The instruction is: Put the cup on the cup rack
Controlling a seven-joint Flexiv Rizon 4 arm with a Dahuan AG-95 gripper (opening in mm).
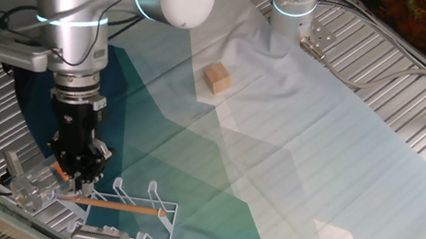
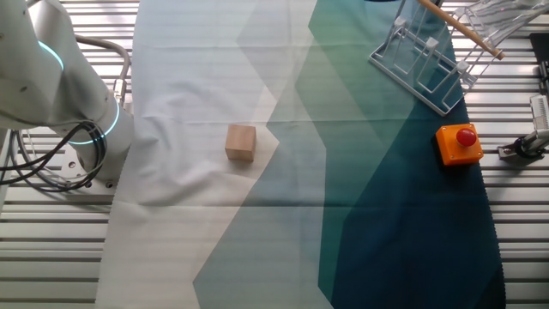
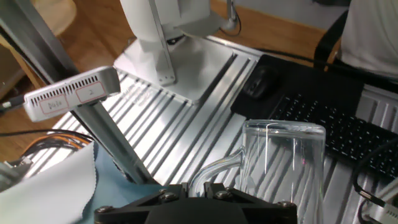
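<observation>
The cup [image 3: 283, 168] is clear plastic with a curved handle [image 3: 214, 169] and fills the lower right of the hand view. Its handle runs down into the narrow gap of my gripper [image 3: 186, 186], which is shut on it. In one fixed view my gripper [image 1: 81, 181] hangs low at the table's left edge, with the cup [image 1: 27, 190] tipped sideways just to its left. The cup rack [image 1: 137, 209], white wire with a wooden rod [image 1: 115, 205], lies right below and beside them. In the other fixed view the cup rack [image 2: 425, 56] shows at the top right, and the gripper is out of frame.
An orange block with a red button [image 2: 459, 143] stands near the rack and is mostly hidden behind my gripper in one fixed view. A tan wooden cube [image 1: 217, 77] sits mid-cloth. A keyboard [image 3: 336, 127] and a camera on a post [image 3: 71, 93] lie beyond the cloth's edge.
</observation>
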